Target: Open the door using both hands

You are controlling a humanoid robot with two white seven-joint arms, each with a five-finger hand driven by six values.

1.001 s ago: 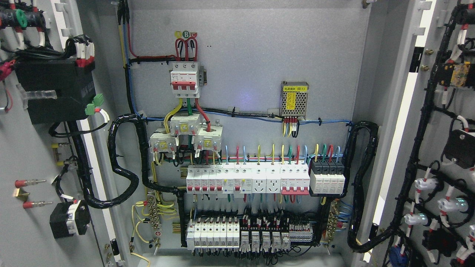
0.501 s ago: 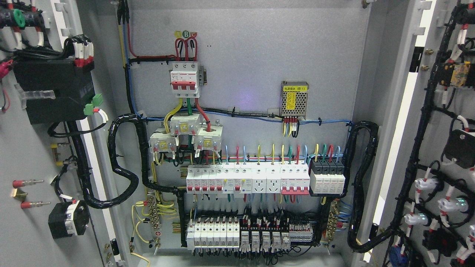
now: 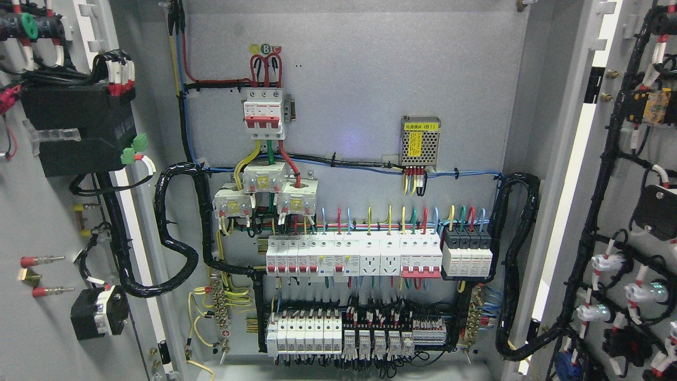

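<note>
Grey cabinet back panel, white breakers (red toggles), black cable conduit, perforated silver power supply.

Lighting: even and bright, falling from in front of me onto the grey back panel; no hard shadows are forming there, only thin soft ones under the cable bundles.

Glare: a faint bluish-violet patch is glowing on the panel, left of the perforated power module. White strips along the left door and the right door are blowing out to pure white.

Focus: the centre is reading sharp; labels on the white breaker row are staying too small for me to read.

Edges: door parts at both sides are looking slightly softer and stretched, and straight frame lines are leaning outward.
</note>
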